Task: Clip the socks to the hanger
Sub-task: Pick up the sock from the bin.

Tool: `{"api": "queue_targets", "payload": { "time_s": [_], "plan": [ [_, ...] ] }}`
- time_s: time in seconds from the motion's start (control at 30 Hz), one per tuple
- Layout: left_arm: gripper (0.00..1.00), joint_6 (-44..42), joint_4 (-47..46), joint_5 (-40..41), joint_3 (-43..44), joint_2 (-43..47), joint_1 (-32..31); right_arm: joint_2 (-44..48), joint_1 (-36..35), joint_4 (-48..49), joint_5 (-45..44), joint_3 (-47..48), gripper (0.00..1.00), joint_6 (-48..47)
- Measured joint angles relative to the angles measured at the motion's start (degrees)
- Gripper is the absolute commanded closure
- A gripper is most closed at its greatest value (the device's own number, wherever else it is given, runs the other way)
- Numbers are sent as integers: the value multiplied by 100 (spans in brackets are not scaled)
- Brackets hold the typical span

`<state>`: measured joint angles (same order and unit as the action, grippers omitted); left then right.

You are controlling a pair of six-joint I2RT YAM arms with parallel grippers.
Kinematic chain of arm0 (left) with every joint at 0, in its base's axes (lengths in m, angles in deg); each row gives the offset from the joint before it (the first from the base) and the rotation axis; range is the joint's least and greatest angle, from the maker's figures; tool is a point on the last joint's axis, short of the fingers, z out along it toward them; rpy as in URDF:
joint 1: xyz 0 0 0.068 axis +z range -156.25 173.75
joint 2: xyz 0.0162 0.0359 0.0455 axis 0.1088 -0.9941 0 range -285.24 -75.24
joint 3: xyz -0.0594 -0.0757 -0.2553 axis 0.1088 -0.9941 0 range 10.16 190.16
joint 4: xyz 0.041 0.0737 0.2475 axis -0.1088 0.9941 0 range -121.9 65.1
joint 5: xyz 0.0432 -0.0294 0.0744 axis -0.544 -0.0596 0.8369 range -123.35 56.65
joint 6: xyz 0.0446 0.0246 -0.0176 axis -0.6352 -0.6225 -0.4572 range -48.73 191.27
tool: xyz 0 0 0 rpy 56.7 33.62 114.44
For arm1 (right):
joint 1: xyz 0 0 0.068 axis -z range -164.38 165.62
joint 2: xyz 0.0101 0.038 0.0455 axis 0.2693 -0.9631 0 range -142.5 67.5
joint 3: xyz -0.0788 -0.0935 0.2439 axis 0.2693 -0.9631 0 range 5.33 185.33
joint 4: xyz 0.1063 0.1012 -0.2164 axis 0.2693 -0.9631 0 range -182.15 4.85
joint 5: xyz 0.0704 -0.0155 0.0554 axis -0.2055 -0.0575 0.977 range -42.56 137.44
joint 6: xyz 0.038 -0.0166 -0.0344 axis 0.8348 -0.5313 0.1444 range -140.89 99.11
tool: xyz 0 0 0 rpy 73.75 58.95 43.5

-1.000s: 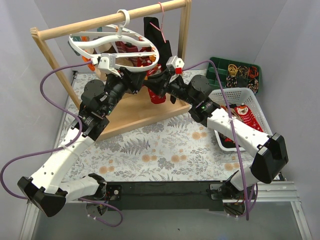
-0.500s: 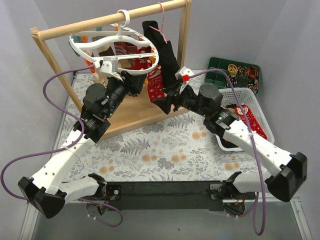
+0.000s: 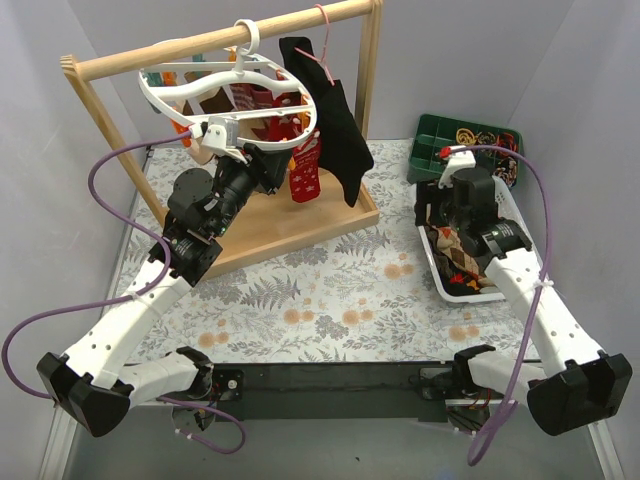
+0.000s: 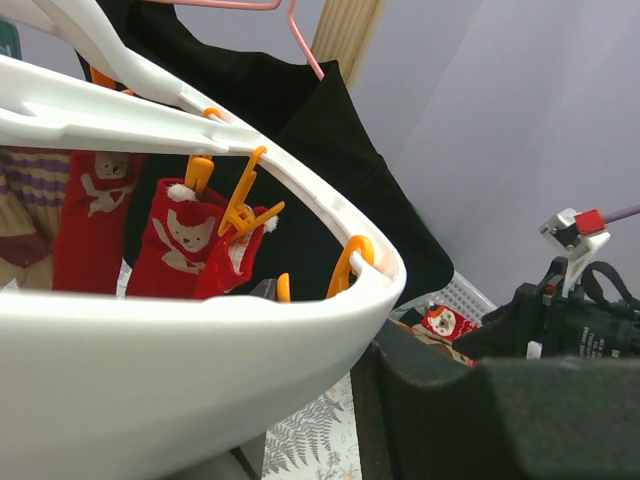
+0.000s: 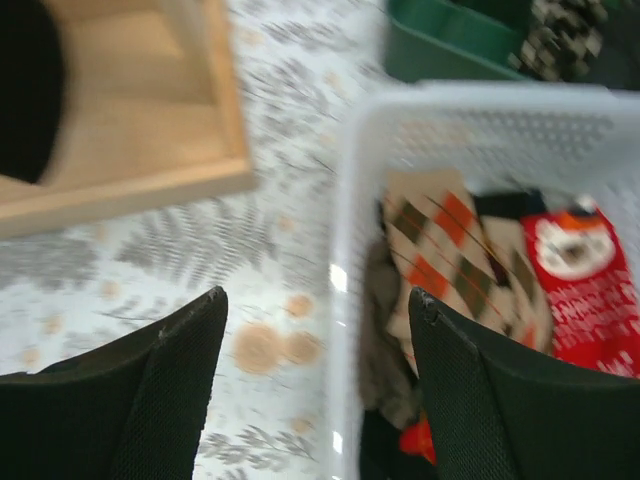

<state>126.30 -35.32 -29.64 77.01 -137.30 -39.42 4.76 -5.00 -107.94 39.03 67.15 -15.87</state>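
Start at the left. Your left gripper (image 3: 220, 132) has its fingers drawn narrow onto the near rim of the hanger (image 3: 165, 92), and by the look of it they are steadying it. There is one hanger. It hangs by its hook from the wooden rail (image 3: 180, 48), with its oval ring tilted. The left wrist view shows at least five orange clips (image 4: 243, 205) under the ring. Two red Christmas-print socks (image 4: 185, 238) are clipped there for certain. A striped piece at the far left edge may be a third, but you cannot tell.

Just right of the ring, one black garment (image 3: 345, 130) hangs on one pink wire hanger (image 3: 325, 50). Neither belongs to the task.

Further right, your right gripper (image 5: 315, 400) hangs over the one white basket (image 5: 345, 180) with its fingers spread wide and nothing between them. It is far nearer the loose socks than the left gripper. In the right wrist view the gap between the fingers sits over the basket's left wall. The one argyle sock (image 5: 440, 245) lies ahead and to the right, beyond the right-hand finger. Its long axis runs diagonally from upper left to lower right. One red Christmas-print sock (image 5: 580, 270) lies just beside it, further right, with darker cloth beneath that you cannot sort into separate pieces.

The pick probably calls for a shift rightward before you descend. One green tray (image 3: 430, 140) stands behind the basket.
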Motion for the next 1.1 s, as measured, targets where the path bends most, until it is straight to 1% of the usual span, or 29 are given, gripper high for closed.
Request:
{"api": "queue_targets", "payload": {
  "time_s": [0.07,0.17,0.2,0.3,0.4,0.7,0.83,1.1],
  "plan": [
    [100,2,17,11,0,0,0,-70,422,-216,-299,-131,26,-55],
    [100,4,52,20,0,2,0,-315,1062,-295,-474,-164,30,-52],
    [100,7,66,24,0,2,0,-433,1290,-267,-494,-162,33,-48],
    [100,15,96,35,0,2,0,-894,1939,-232,-461,-116,38,-37],
    [100,31,125,39,0,4,0,-1434,2350,-76,-463,-2,41,-20],
    [100,140,197,61,2,11,0,-2741,2697,514,-481,297,48,271],
    [100,166,229,59,2,35,0,-3274,2793,763,-542,544,50,393],
    [100,177,278,76,2,46,0,-4019,2839,1097,-566,789,55,721]
  ]
}}
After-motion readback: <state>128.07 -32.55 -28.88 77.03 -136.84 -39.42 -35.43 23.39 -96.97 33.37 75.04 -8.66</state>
